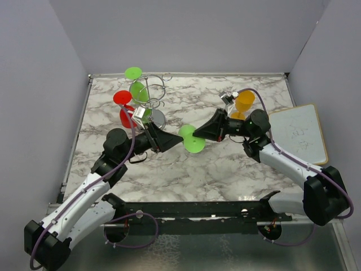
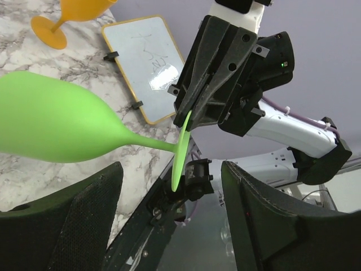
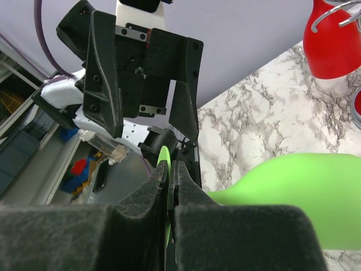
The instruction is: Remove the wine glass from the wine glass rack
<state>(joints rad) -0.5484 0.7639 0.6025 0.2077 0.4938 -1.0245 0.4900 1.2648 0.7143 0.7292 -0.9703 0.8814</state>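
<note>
The wine glass rack (image 1: 151, 100) stands far left on the table (image 1: 225, 169), a red wine glass (image 1: 125, 110) hanging from it; near it, the left gripper (image 1: 169, 141) has its jaws wide apart, gripping nothing; the green wine glass (image 1: 193, 144) lies sideways in the air, off the rack; the right gripper (image 3: 169, 172) has its jaws closed on that glass's foot; farther right stands an orange wine glass (image 1: 244, 101); a whiteboard (image 1: 299, 132) lies at the right edge.

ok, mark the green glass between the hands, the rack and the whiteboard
green wine glass (image 2: 56, 124), left wrist view, bowl
wine glass rack (image 1: 158, 118), top external view, round base
whiteboard (image 1: 299, 135), top external view, writing surface
</note>
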